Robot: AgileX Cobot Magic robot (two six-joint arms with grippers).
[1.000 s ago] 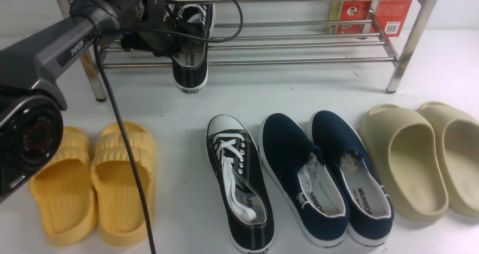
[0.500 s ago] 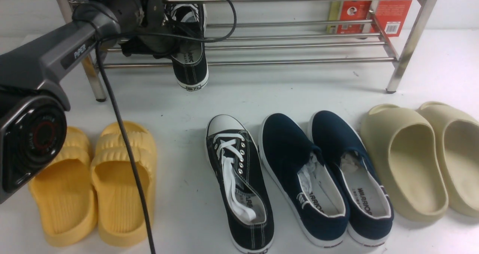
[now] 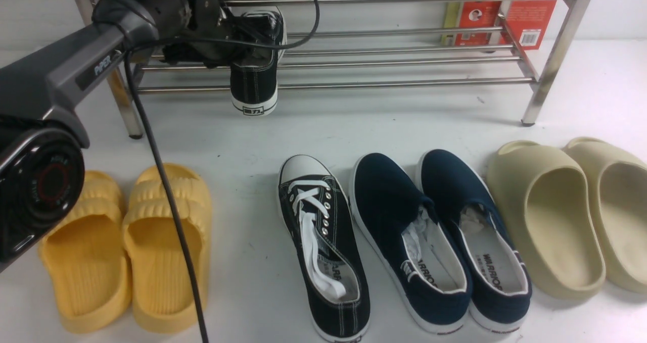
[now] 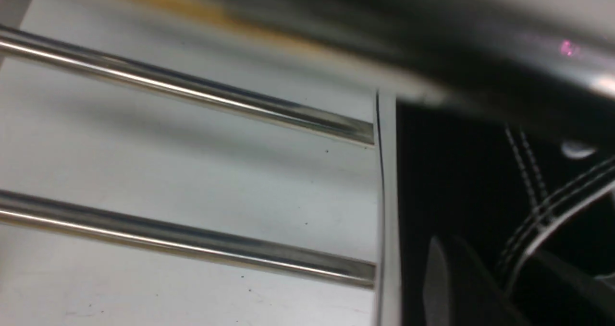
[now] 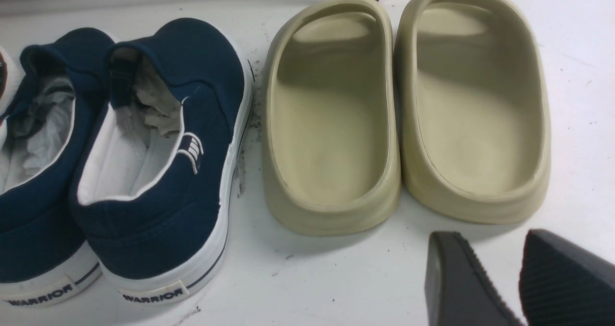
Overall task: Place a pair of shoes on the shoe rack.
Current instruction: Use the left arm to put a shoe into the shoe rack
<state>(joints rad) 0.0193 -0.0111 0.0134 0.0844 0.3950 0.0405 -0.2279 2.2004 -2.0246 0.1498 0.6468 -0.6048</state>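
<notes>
- We see a white table [image 3: 354,131] carrying everything.
- The shoe rack [image 3: 404,84] stands across the far side, with a red box [image 3: 525,14] behind its right end.
- The left arm [image 3: 60,75] reaches up to the rack's left end.
- Along the near side lie yellow slides [image 3: 126,247], beige slides [image 3: 566,216] and navy slip-ons [image 3: 434,242].
- One black sneaker [image 3: 255,65] lies on the rack's lower rails, toe toward the back, heel hanging out over the front rail.
- The other black sneaker [image 3: 321,242] lies on the table between the yellow slides and the slip-ons.
- The left claw [image 3: 232,35] is at the racked sneaker's opening; we cannot tell whether it grips or has let go.
- The right claw [image 5: 495,249] hovers near the beige slides, its fingers apart with nothing between them.
</notes>
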